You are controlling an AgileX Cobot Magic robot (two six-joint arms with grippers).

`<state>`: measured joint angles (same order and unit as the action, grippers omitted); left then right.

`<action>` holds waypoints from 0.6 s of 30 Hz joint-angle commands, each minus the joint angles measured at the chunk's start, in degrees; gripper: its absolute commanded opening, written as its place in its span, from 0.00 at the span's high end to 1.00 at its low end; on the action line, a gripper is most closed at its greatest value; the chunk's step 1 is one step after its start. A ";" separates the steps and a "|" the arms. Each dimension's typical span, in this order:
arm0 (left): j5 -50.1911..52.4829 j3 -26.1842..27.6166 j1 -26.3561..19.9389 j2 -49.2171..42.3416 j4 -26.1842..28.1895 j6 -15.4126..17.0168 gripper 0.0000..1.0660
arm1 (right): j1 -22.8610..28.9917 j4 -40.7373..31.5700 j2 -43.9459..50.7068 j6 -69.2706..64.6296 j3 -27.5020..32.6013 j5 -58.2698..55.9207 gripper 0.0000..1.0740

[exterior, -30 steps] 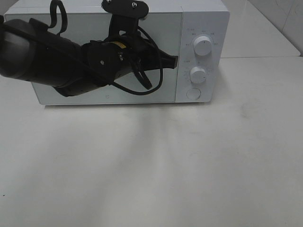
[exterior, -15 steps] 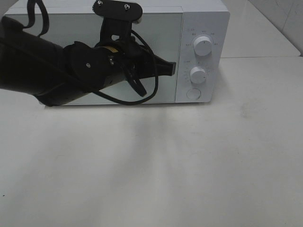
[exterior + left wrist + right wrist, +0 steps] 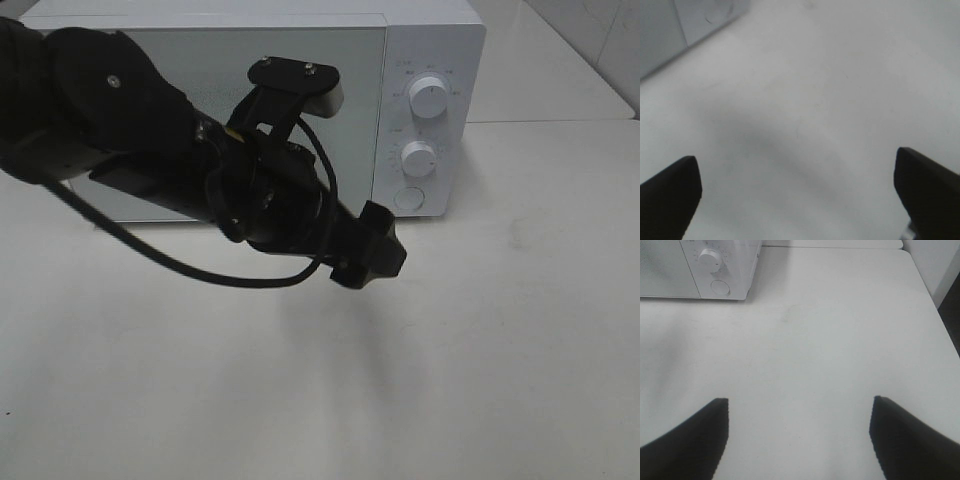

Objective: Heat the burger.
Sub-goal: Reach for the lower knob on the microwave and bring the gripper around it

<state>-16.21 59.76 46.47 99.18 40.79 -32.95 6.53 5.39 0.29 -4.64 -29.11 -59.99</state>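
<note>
Kitchen-style test bench, I'd say: white microwave (image 3: pixel 365 120) sits on my plain white table (image 3: pixel 450 350).

The microwave (image 3: pixel 435 125) blocks the rear of the surface (image 3: pixel 480 350). The left arm (image 3: pixel 130 130), ending in the left end effector (image 3: pixel 372 255), slants across its shut door. Open room lies in front and rightward.

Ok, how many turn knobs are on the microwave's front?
2. Both sit on the control panel, right of the door: the upper knob and the lower knob directly beneath it. The round button below them is flat, not a knob. Panel fully visible.
</note>
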 commanded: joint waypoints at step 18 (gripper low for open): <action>-37.87 -0.06 -20.74 -17.13 -11.57 15.24 0.07 | -0.34 -0.06 1.55 -0.17 0.06 0.57 0.31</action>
<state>-52.54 59.76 26.13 82.85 30.14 -19.31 6.53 5.39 0.29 -4.64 -29.11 -59.99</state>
